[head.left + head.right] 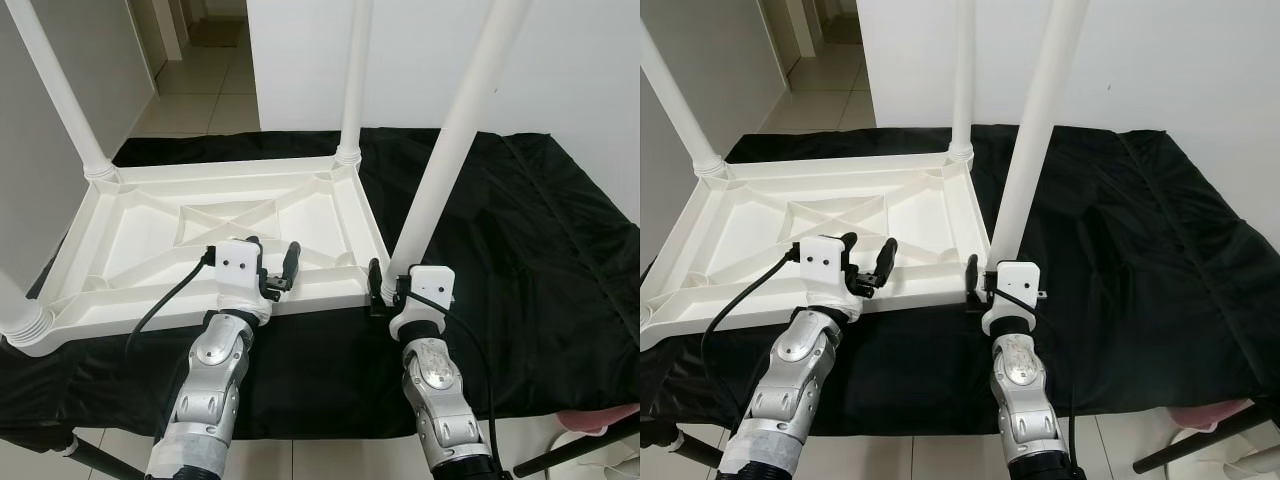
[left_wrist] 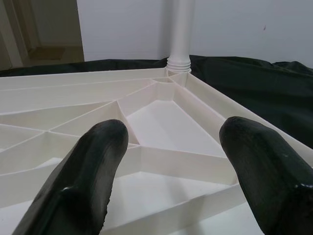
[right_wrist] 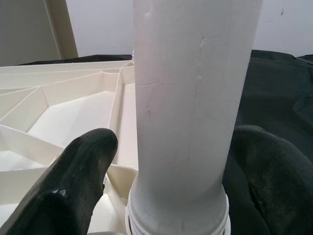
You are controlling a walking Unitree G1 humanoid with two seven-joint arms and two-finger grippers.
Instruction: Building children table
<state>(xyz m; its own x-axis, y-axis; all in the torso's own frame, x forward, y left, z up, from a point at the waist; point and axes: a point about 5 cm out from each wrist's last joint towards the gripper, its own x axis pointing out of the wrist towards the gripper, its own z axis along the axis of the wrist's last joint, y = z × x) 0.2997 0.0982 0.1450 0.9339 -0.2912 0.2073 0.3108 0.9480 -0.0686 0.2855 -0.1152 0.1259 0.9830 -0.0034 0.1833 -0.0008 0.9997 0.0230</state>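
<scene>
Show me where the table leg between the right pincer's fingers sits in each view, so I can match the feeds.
Left eye view: the near-right leg rises from the tabletop's near-right corner, just above the right pincer.
Right eye view: same leg, right of centre.
Left wrist view: not in it; the leg there is the far-right leg.
Right wrist view: the leg stands centre, between the fingers.
Shared landmark: the black cloth.

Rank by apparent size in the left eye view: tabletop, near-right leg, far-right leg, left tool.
1. Tabletop, upside down on the black cloth.
2. Near-right leg, though nearness to the camera inflates it.
3. Far-right leg.
4. Left tool.
</scene>
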